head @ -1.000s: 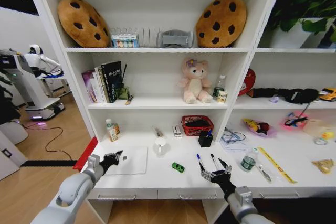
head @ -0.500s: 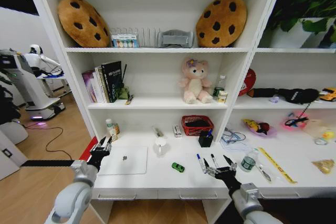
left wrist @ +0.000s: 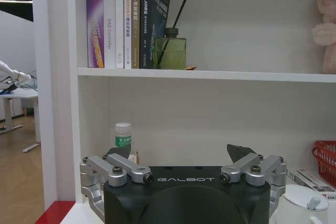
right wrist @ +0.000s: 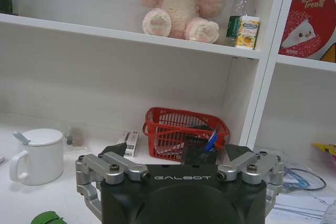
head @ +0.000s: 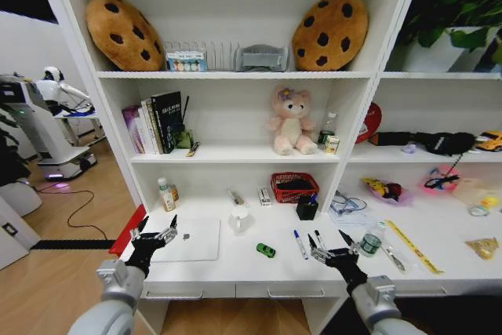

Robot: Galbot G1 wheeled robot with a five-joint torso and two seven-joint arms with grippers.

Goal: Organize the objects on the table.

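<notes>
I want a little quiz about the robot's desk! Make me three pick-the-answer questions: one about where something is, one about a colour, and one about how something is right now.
1. Where is the tiny green toy car?
A. on the long white desk
B. in the red mesh basket
C. on the shelf beside the pink teddy bear

2. What colour are the two round cookie-shaped cushions?
A. blue with stripes
B. brown with dark spots
C. plain white

3. How is the left gripper right now?
A. shut on the white mug
B. open, by the silver laptop
C. shut on a pen

Answers: 1 A, the car sits on the desk top between laptop and pens. 2 B, both cushions are brown with dark chips. 3 B, its fingers are spread with nothing between them, at the laptop's left edge.
</notes>
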